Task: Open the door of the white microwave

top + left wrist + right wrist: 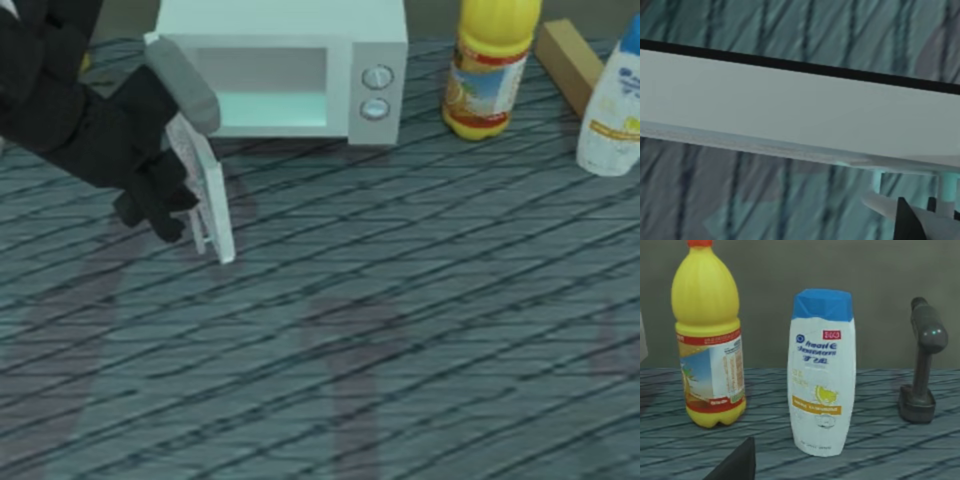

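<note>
While the white microwave (290, 65) stands at the worktop's (420, 330) far edge, its door (212, 195) juts forward, swung wide open; the left gripper (185, 215) is at the handle on the door's outer face, beside the microwave's front.

white blue-capped plastic bottle (822, 372): blue "head & shoulders"-style label, blurred | yellow juice bottle (709, 335): label print unreadable | elsewhere: no text

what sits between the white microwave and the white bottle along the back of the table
In the top view, a yellow juice bottle stands between the white microwave and the white bottle, with a tan block behind.
</note>
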`<state>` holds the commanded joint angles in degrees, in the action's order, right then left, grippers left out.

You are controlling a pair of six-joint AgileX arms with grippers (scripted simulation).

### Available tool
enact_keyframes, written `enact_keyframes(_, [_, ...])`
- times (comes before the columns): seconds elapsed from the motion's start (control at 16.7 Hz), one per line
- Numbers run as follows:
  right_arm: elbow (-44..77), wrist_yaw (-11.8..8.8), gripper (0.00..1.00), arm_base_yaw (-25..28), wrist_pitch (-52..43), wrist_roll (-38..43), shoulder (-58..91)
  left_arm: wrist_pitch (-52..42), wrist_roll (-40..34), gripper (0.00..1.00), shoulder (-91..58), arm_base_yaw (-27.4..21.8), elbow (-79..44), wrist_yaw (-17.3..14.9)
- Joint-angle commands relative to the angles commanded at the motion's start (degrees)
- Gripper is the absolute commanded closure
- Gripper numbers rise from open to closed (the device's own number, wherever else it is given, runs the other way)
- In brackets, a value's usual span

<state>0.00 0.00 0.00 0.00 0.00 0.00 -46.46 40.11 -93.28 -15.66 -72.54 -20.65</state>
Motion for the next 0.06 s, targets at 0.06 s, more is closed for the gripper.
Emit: enact_keyframes(0.06, [0.0, 0.0, 0.0, 0.0, 0.0, 0.0, 0.0, 0.0, 0.0, 1.0, 0.0, 0.0, 0.0, 0.0])
